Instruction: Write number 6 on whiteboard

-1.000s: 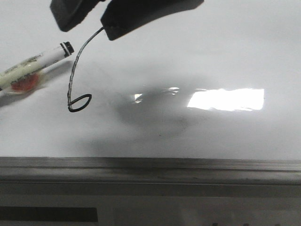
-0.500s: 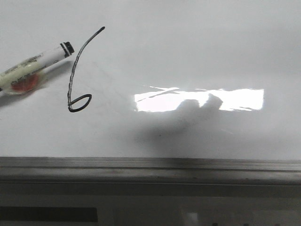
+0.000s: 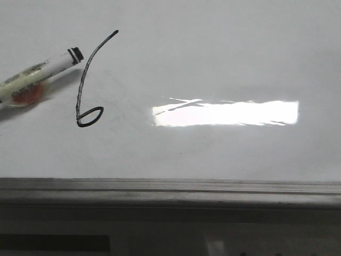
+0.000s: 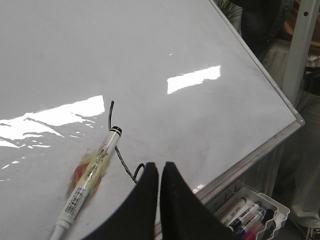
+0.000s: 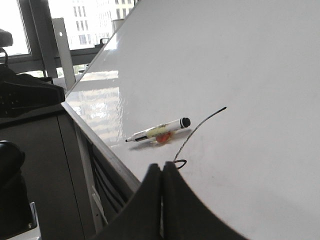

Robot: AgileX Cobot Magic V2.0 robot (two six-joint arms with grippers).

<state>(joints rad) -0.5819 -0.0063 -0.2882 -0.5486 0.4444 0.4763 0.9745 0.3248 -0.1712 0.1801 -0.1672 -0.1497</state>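
Observation:
The number 6 [image 3: 85, 85] is drawn in thin black line on the whiteboard [image 3: 213, 53], with a curved stem and a small flat loop at its lower end. A white marker with a black cap [image 3: 40, 72] lies on the board just left of the stem. The 6 also shows in the left wrist view [image 4: 120, 155] and the right wrist view [image 5: 197, 131], with the marker [image 4: 92, 177] [image 5: 159, 130] beside it. My left gripper [image 4: 159, 165] is shut and empty, held off the board near the loop. My right gripper [image 5: 162, 165] is shut and empty.
The board's grey metal frame edge [image 3: 170, 189] runs along the near side. A bright rectangular glare [image 3: 226, 113] lies right of the 6. A tray of spare markers [image 4: 250, 212] hangs below the board's edge. A dark cabinet [image 5: 35, 150] stands beside the board.
The dark gripper fingers that were over the top of the 6 have left the front view. Their shadow on the board has faded away. The marker and the 6 have not moved.

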